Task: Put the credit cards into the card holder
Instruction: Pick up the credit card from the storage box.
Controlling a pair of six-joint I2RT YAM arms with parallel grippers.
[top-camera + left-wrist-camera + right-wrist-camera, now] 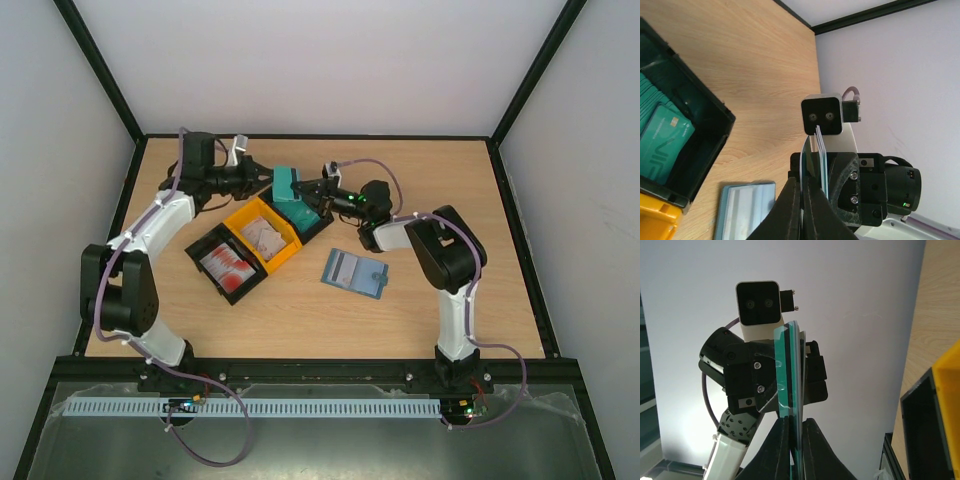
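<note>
The slate-blue card holder (354, 272) lies open and flat on the table, right of the trays; it also shows in the left wrist view (745, 210). White cards with pink print (262, 236) lie in the yellow tray (283, 256), and red-printed cards (228, 263) lie in a black tray (197, 258). My right gripper (308, 192) (795, 440) is shut on a teal-green card stack (288, 183) (787, 365), held in the air above the far black tray. My left gripper (262, 180) (804, 200) faces it and is shut on one thin card (806, 155) bent away from that stack (823, 160).
A second black tray (715, 125) under the grippers holds more teal cards (662, 140). The three trays sit in a diagonal row in the middle left of the table. Black frame rails edge the table, with white walls close behind.
</note>
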